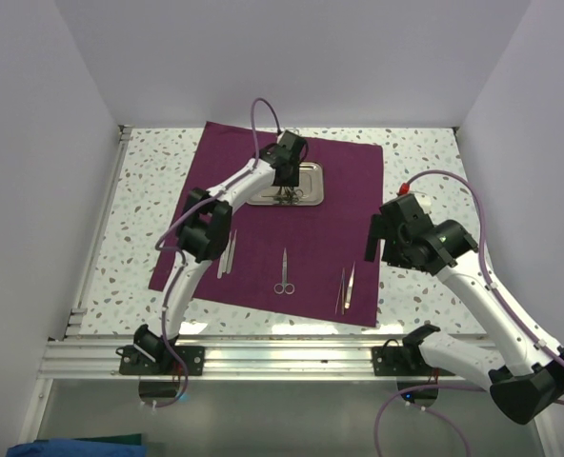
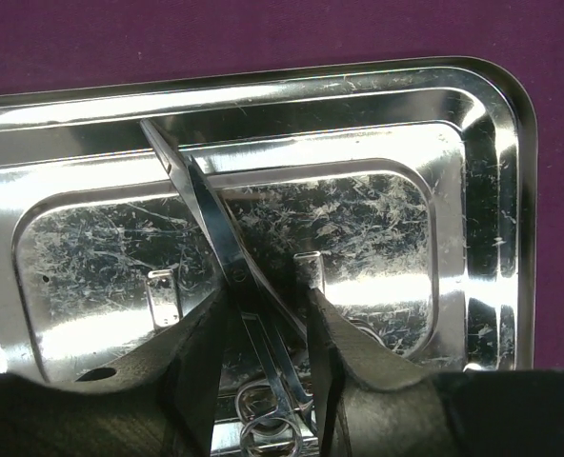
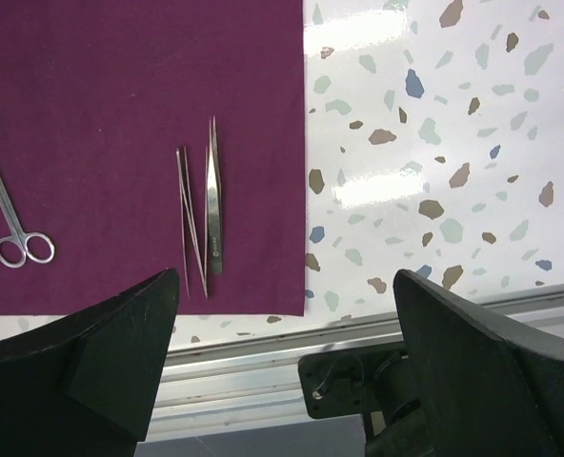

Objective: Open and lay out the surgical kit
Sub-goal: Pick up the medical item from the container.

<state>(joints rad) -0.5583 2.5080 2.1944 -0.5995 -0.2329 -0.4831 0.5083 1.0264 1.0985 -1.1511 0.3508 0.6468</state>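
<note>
The purple cloth wrap [image 1: 311, 238] lies spread flat on the table. The steel tray [image 1: 312, 186] sits on its far half. My left gripper [image 1: 284, 181] is down in the tray [image 2: 492, 95], open, and its jaws straddle silver scissors [image 2: 206, 209] near the pivot. The scissors' finger rings [image 2: 263, 424] show between the fingers. On the cloth lie tweezers [image 1: 227, 255], scissors [image 1: 283, 273] and two more tweezers [image 1: 346, 288]. My right gripper [image 1: 375, 233] hovers wide open and empty over the cloth's right edge. The two tweezers [image 3: 206, 205] and the scissors [image 3: 6, 214] lie below it [image 3: 284, 281].
The terrazzo table top [image 3: 453, 143] shows to the right of the cloth [image 3: 120, 76]. An aluminium rail [image 1: 282, 357] with the arm bases runs along the near edge. White walls close in the left, back and right sides.
</note>
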